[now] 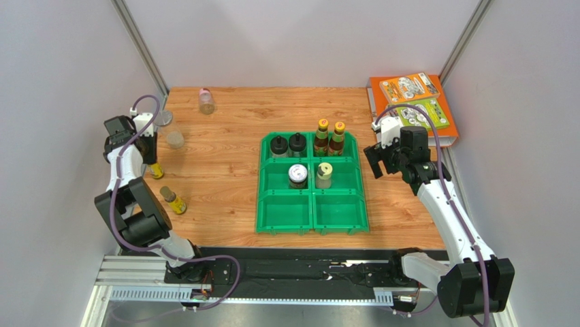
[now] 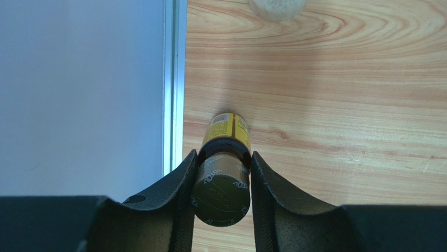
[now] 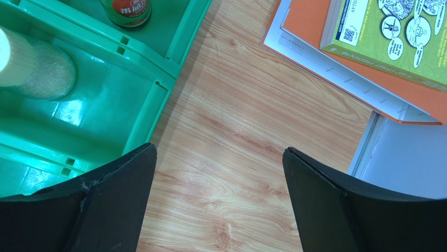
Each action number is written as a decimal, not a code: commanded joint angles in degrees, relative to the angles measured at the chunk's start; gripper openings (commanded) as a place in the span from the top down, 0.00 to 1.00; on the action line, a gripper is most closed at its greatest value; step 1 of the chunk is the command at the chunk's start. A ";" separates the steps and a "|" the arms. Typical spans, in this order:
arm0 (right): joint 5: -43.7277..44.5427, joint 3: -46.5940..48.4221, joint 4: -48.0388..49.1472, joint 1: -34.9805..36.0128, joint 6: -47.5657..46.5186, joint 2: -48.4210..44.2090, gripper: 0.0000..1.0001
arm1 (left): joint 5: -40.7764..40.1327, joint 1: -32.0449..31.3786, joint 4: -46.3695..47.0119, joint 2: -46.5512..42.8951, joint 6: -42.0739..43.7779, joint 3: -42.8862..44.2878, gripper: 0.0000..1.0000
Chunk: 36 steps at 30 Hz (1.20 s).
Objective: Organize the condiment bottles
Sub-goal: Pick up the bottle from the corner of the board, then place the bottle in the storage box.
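A small amber bottle [image 2: 226, 131] with a yellow label and a dark cap stands at the table's left edge. My left gripper [image 2: 223, 153] is shut on its cap, both fingers touching it; from above the gripper [image 1: 154, 161] hangs over that bottle [image 1: 157, 170]. Another yellow-labelled bottle [image 1: 173, 200] stands nearer the front. A clear jar [image 1: 175, 138] and a pink-capped bottle [image 1: 205, 101] stand further back. Several bottles sit in the green bin [image 1: 312, 228]. My right gripper [image 1: 376, 160] [image 3: 219, 194] is open over bare wood beside the bin, holding nothing.
The bin's two front compartments hold nothing. Its right wall [image 3: 157, 89] is just left of my right fingers. Orange and green books [image 1: 412, 102] [image 3: 388, 31] lie at the back right corner. A metal rail and the wall [image 2: 173, 79] run close to the gripped bottle's left.
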 commanded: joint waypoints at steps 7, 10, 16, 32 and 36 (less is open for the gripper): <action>0.17 2.21 1.24 0.27 -0.47 -0.38 0.07 | 15.17 0.59 -7.80 -1.78 4.31 2.23 1.00; 0.17 2.29 1.15 0.27 -0.47 -0.38 0.07 | 20.18 0.68 -10.35 -2.48 5.71 3.11 1.00; 0.26 2.29 1.15 0.27 -0.47 -0.47 0.07 | 26.51 0.68 -14.48 -2.92 7.91 4.16 1.00; 0.61 2.38 1.15 0.27 -0.20 -0.21 0.07 | 33.47 -10.21 -19.49 -10.04 8.45 7.94 1.00; 0.87 2.38 1.15 0.27 -0.20 -0.03 0.07 | 32.94 -18.63 -19.32 -11.88 6.51 9.26 1.00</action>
